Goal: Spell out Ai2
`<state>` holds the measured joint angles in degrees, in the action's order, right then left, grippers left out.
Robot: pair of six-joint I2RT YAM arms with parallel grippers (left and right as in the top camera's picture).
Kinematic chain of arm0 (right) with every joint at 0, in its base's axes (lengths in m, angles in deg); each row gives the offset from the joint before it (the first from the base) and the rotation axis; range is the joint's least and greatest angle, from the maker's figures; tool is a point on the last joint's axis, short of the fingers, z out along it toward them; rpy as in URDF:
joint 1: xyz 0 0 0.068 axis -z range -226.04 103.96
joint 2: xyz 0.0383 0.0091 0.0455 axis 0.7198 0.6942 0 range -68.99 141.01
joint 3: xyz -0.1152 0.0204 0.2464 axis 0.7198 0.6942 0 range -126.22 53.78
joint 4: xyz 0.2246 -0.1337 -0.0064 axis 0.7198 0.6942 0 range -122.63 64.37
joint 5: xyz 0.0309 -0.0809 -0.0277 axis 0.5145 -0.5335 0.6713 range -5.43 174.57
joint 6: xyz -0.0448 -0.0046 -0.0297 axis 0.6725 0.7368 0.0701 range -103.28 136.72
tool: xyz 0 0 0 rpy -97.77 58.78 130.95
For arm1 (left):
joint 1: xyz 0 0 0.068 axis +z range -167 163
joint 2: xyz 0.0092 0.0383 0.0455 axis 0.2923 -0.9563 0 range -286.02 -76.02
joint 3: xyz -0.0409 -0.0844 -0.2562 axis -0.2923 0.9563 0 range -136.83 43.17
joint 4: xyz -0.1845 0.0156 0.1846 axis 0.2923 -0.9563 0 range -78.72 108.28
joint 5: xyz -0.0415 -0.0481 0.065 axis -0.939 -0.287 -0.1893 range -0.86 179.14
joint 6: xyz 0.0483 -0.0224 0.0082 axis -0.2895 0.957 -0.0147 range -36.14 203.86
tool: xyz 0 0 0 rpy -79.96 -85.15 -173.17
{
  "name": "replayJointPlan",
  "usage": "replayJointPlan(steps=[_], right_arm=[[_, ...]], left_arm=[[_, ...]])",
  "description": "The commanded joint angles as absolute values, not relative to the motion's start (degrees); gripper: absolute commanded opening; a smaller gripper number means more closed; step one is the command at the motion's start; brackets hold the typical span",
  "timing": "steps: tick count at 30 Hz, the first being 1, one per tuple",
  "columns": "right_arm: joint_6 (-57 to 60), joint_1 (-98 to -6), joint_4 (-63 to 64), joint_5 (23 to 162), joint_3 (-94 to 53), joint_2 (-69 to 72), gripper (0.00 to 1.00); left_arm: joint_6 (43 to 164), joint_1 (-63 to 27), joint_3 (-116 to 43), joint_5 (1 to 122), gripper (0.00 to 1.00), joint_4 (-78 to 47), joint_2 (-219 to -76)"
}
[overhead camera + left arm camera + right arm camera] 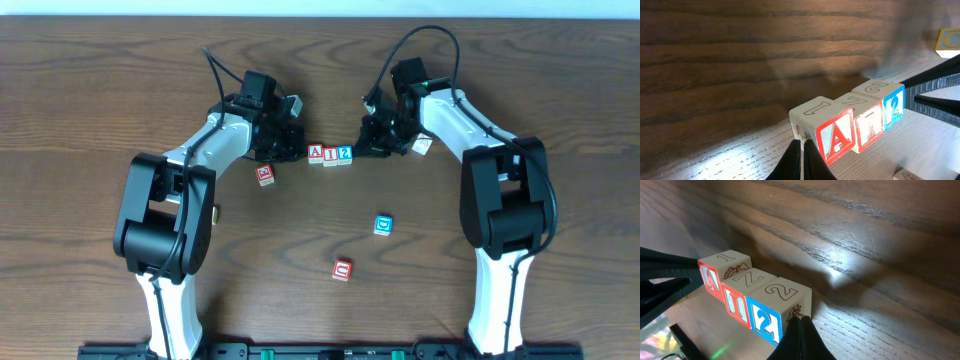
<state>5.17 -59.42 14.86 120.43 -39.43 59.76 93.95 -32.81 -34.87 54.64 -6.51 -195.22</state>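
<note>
Left and right jaws are both clenched empty, flanking the row. Your A block (315, 153), I block (330, 155) and 2 block (345, 153) sit touching at 12 o'clock on the counter (100, 80). They look like light, hard wood, so pinch flat sides.

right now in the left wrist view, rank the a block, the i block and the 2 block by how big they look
1. A block
2. I block
3. 2 block
This is probably only nearness to the camera: in the overhead view all three look alike.

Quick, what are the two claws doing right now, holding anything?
Left gripper: closed, empty, tips beside the A block.
Right gripper: closed, empty, tips beside the 2 block.
</note>
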Motion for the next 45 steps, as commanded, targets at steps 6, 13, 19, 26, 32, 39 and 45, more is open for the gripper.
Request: replayJointPlan(steps=[6, 13, 19, 26, 32, 39, 45], right_arm=[[4.3, -60.0, 14.7, 120.4, -39.2, 59.6, 0.01], [3.8, -60.0, 14.5, 119.9, -39.2, 59.6, 0.01], [3.9, -59.9, 14.6, 119.1, -39.2, 59.6, 0.01], [3.9, -60.9, 15.4, 119.1, -39.2, 59.6, 0.01], [3.9, -61.5, 15.6, 119.1, -39.2, 59.6, 0.01], [3.9, -61.5, 15.8, 118.3, -39.2, 59.6, 0.01], [3.8, -61.0, 15.8, 116.4, -39.2, 59.6, 0.01]], left_arm=[[90.7, -33.5, -34.6, 53.3, 0.06, -7.4, -196.3], [89.0, -33.4, -34.6, 54.2, 0.06, -8.9, -196.3], [88.1, -32.5, -34.6, 55.7, 0.06, -9.1, -196.3], [88.0, -32.0, -34.6, 55.7, 0.06, -9.0, -196.3], [88.1, -32.0, -34.6, 55.7, 0.06, -8.5, -196.3], [88.1, -32.0, -34.6, 55.8, 0.06, -8.2, -196.3], [87.3, -31.8, -34.7, 56.9, 0.06, -8.5, -196.3]])
